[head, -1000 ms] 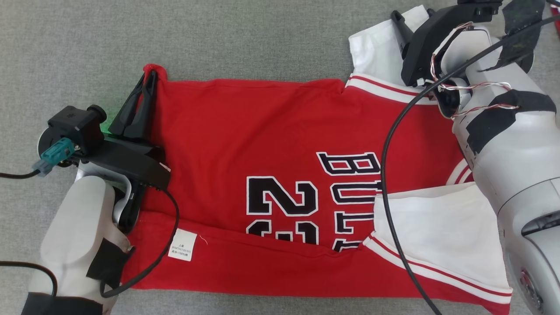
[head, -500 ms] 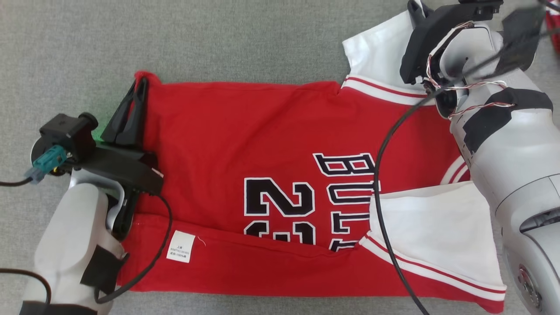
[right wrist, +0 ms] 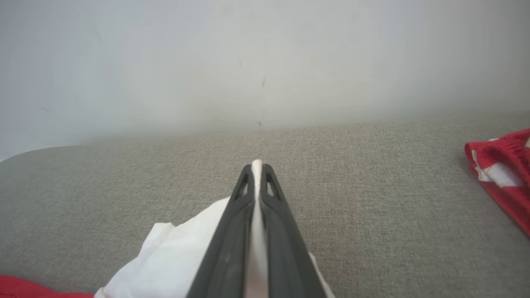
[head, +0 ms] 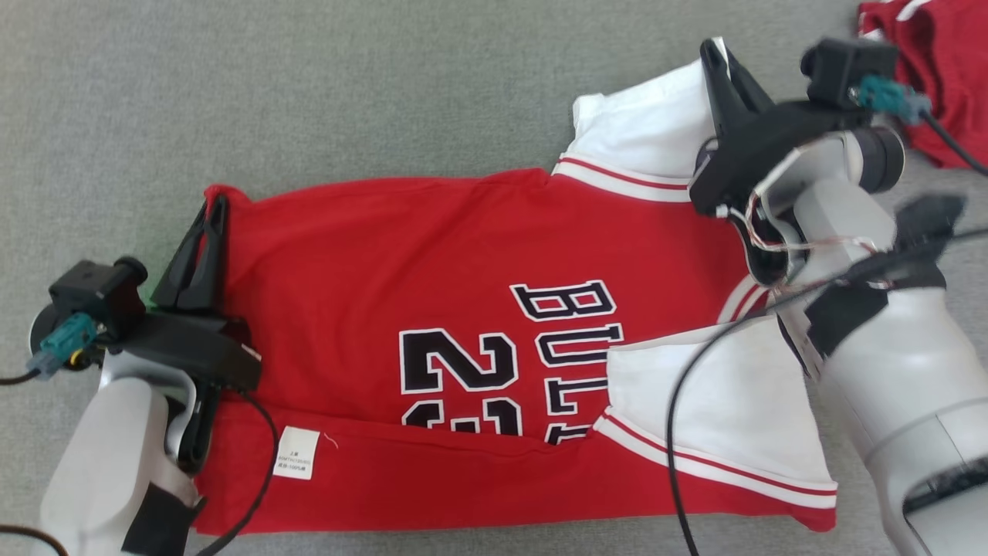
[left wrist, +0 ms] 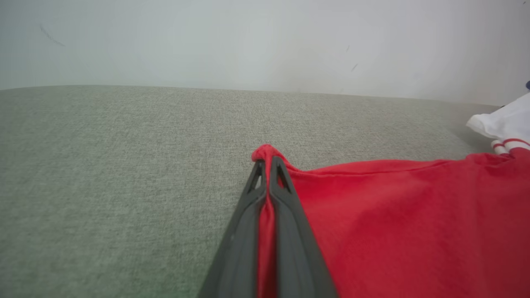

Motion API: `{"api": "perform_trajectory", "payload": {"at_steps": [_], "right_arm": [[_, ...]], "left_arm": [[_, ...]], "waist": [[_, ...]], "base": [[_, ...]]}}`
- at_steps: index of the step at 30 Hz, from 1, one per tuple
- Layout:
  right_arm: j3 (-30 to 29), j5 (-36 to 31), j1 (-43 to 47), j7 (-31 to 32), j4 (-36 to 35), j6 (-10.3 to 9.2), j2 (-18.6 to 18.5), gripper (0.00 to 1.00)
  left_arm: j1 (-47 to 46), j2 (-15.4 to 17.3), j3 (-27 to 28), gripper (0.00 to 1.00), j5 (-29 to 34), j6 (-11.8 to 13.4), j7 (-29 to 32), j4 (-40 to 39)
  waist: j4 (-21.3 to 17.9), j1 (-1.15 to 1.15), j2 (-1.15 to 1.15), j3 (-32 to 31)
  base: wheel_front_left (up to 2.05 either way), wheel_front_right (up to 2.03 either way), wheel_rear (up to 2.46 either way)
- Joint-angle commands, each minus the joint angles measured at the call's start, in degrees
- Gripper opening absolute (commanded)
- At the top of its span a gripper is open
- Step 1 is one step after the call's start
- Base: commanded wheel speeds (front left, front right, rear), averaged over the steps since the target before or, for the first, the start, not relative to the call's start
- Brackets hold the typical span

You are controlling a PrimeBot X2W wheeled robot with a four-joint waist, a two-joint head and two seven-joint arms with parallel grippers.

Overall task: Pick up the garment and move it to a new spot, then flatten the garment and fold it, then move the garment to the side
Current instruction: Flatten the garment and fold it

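Observation:
The garment (head: 432,278) is a red jersey with white sleeves and black lettering, spread on the grey surface with its near edge folded over. My left gripper (head: 217,202) is shut on the jersey's far left red corner (left wrist: 265,152), the cloth pinched between both fingers. My right gripper (head: 712,48) is shut on the far white sleeve (head: 641,131); a strip of white cloth (right wrist: 256,165) shows between its fingers. The near white sleeve (head: 718,401) lies flat under my right forearm.
Another red and white cloth (head: 938,69) lies at the far right, also seen as red mesh (right wrist: 503,169) in the right wrist view. A pale wall stands behind the grey surface (head: 309,93). Black cables trail over the jersey's near edge.
My right gripper has shut on the white sleeve and drawn it up and left. The head view has shifted, so the jersey sits lower and further left. The left grip is unchanged.

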Motion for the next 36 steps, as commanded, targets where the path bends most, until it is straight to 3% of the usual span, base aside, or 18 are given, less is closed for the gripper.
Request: {"api": "perform_trajectory", "payload": {"at_steps": [1, 15, 25, 36], "right_arm": [[0.82, 1.31, 1.77, -0.54, -1.62, -0.05, -0.86, 0.00], [6.10, 14.86, 21.68, -2.36, -30.26, -0.05, -11.56, 0.00], [5.14, 18.71, 34.76, -2.41, -42.70, -0.05, -15.58, 0.00], [2.90, 21.95, 44.77, -1.58, -49.84, -0.05, -17.00, 0.00]], "left_arm": [[1.39, 0.47, 0.26, 0.00, 0.02, 0.28, 0.03, -0.17], [8.84, 1.44, 1.86, 0.00, -0.24, 1.56, 0.03, -5.49], [14.42, -0.23, 1.53, 0.00, 0.30, 1.99, 0.02, -11.05], [19.00, -1.61, 4.39, 0.00, 2.65, 1.15, 0.02, -16.57]], "waist": [[-1.19, 0.00, 0.00, -1.33], [-3.45, 0.00, 0.00, -5.94], [-1.93, 0.00, 0.00, -8.05], [-1.66, 0.00, 0.00, -10.44]], "base": [[0.00, 0.00, 0.00], [0.00, 0.00, 0.00], [0.00, 0.00, 0.00], [0.00, 0.00, 0.00]]}}
